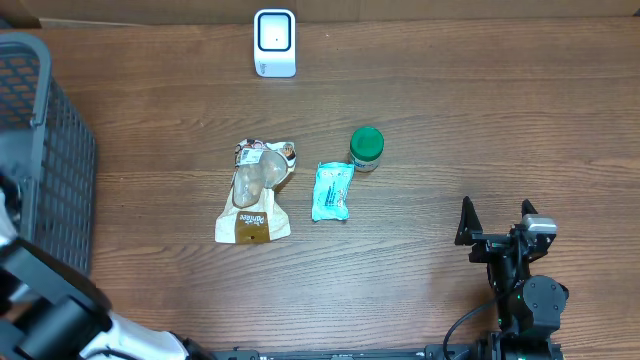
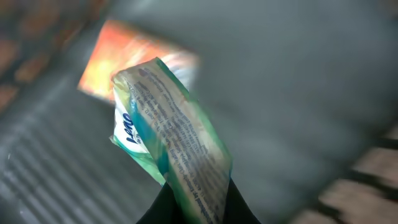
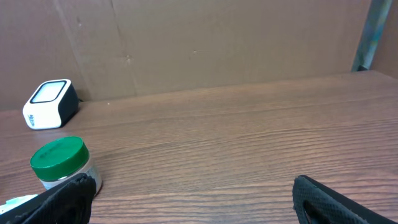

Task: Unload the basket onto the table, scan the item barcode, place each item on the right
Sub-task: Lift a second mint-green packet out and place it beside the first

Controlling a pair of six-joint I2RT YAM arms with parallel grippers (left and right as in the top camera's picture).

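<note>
Closest to us, our left hand (image 2: 199, 208) is clamped on the lower end of a green-and-white packet (image 2: 171, 130). Its dark fingers (image 2: 241, 210) pinch from both sides, so the printed face stands clear above the grip. This wrist view is blurred: we see fine print but cannot pick out a barcode. Grey mesh and an orange pack (image 2: 134, 62) lie behind the packet, so we judge that the hand is inside the basket (image 1: 60, 150) at the left edge of the bench (image 1: 450, 120). Our right hand (image 1: 497, 228) sits low at the near right, spread wide and empty, out of the way. Further out, a brown pouch (image 1: 255, 195), a blue sachet (image 1: 332, 190) and a green-lidded jar (image 1: 366, 147) lie close together mid-bench. Farthest, the white scanner (image 1: 274, 42) stands at the back edge with its window upward. The packet therefore has to cross the bench and present its code face-down.
</note>
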